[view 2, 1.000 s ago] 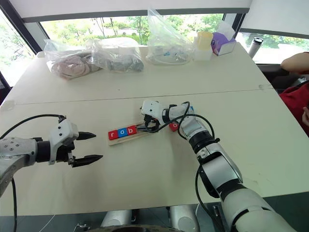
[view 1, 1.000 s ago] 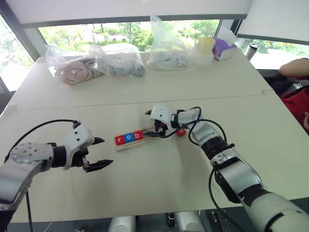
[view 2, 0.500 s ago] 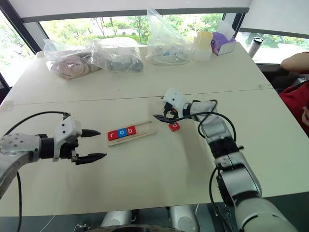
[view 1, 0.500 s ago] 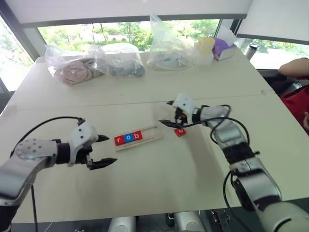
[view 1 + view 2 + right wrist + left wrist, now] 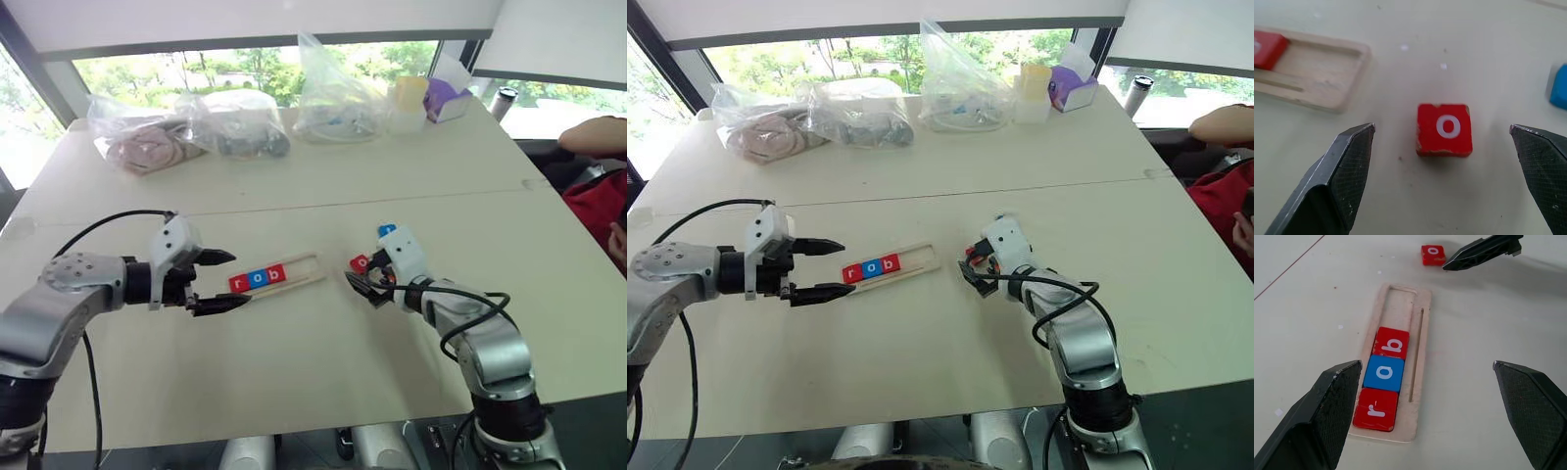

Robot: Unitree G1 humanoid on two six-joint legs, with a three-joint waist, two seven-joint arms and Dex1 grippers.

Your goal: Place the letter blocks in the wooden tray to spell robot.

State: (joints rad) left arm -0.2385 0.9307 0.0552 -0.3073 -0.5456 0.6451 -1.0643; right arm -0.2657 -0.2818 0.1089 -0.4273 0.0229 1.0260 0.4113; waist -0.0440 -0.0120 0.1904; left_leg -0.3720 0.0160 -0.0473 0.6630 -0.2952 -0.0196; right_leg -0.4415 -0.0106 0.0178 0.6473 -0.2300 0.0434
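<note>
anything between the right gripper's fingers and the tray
The red o block lies on the table between the open right gripper and the wooden tray, seen in the right wrist view.

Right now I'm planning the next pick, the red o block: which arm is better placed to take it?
Right. The right tool is open with the red o block centred between its fingers, close ahead. The left tool hovers open at the wooden tray's r end, farther from that block.

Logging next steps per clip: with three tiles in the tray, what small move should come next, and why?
Probably lower the open right gripper around the red square "o" block and close. The pale wooden tray holds r, o, b with its far slots empty, and that block lies loose on the table between the fingers.
</note>
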